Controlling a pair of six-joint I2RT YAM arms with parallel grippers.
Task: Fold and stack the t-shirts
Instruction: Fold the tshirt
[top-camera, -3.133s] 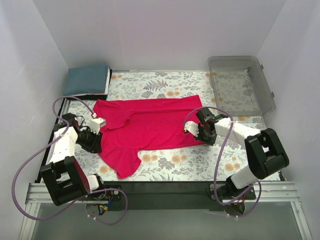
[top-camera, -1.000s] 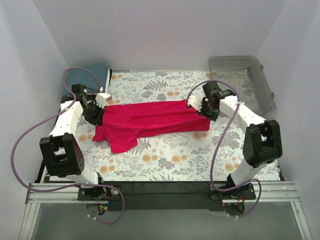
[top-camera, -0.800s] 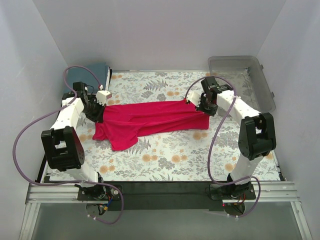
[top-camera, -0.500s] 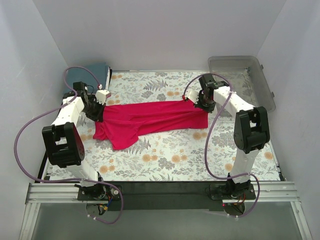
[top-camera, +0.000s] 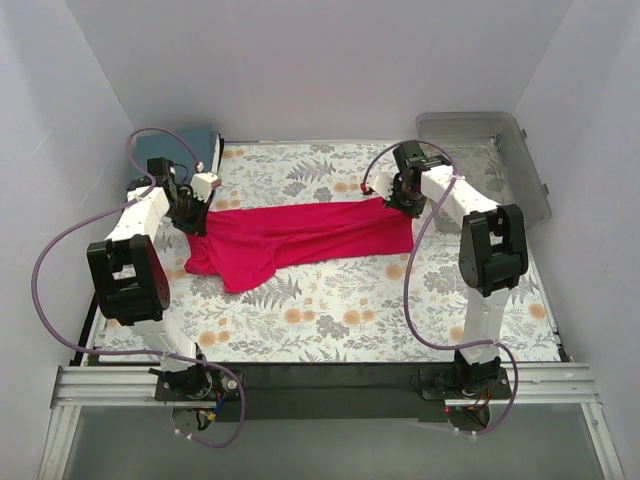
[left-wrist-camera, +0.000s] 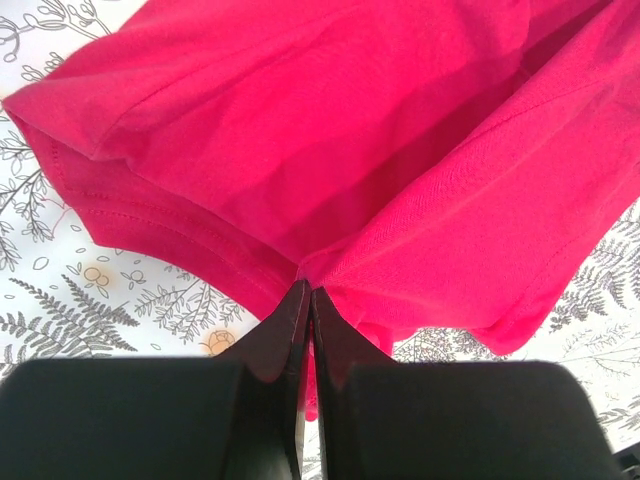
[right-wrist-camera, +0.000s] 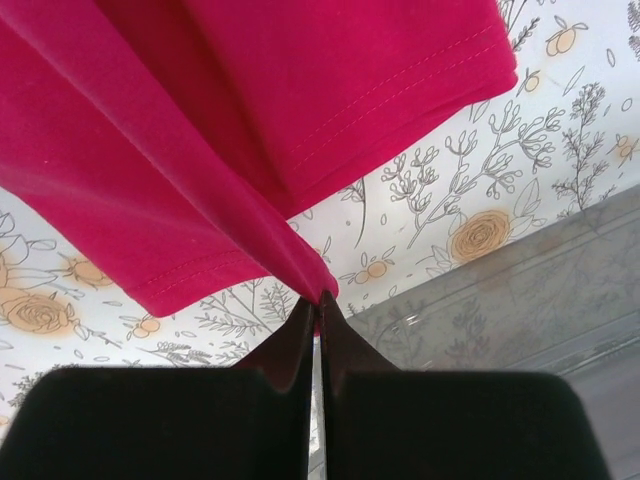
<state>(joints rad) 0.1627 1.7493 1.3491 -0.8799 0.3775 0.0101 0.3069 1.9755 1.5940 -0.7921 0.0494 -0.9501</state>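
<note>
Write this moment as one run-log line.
left pincer: shut on crimson t-shirt | right pincer: shut on crimson t-shirt | teal t-shirt: far-left corner

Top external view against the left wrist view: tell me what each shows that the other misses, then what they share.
Only top external: the teal t-shirt at the far left corner, the clear bin, and the right claw holding the crimson-pink t-shirt at its other end. Only left wrist: the left claw with closed tips pinching a fold of cloth, plus hem stitching. Both: the crimson-pink t-shirt on the floral table cover.
</note>
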